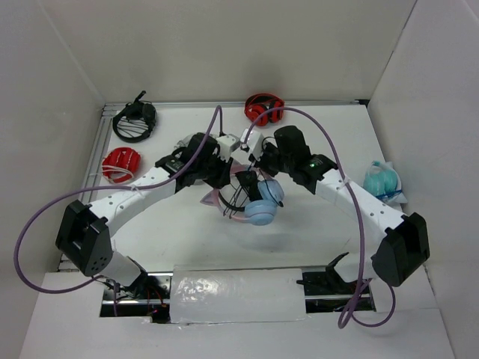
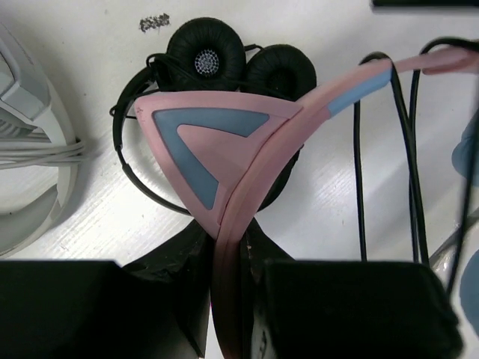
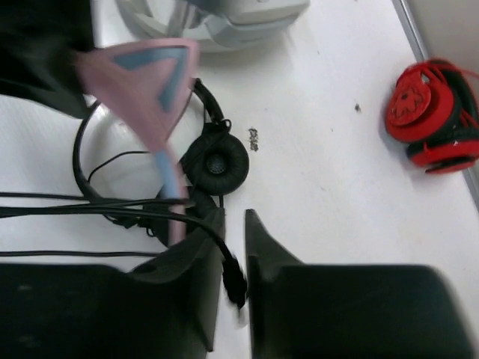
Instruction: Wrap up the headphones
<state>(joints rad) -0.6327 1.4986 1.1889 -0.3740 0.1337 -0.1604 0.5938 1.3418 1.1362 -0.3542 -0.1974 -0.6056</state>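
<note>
The headphones hang between my two grippers above the table, light-blue ear cups lowest. My left gripper is shut on the pink headband, just below a pink cat ear with a blue centre. The thin dark cable hangs in loops over the headband to the right. My right gripper is close beside the left one; in its wrist view the jaws stand narrow around the cable's dark plug end. The same cat ear shows blurred at upper left.
A small black on-ear pair lies on the table right under the grippers. White headphones lie beside it. Red headphones sit at the back, another red pair at left, a black pair back left, a teal bag at right.
</note>
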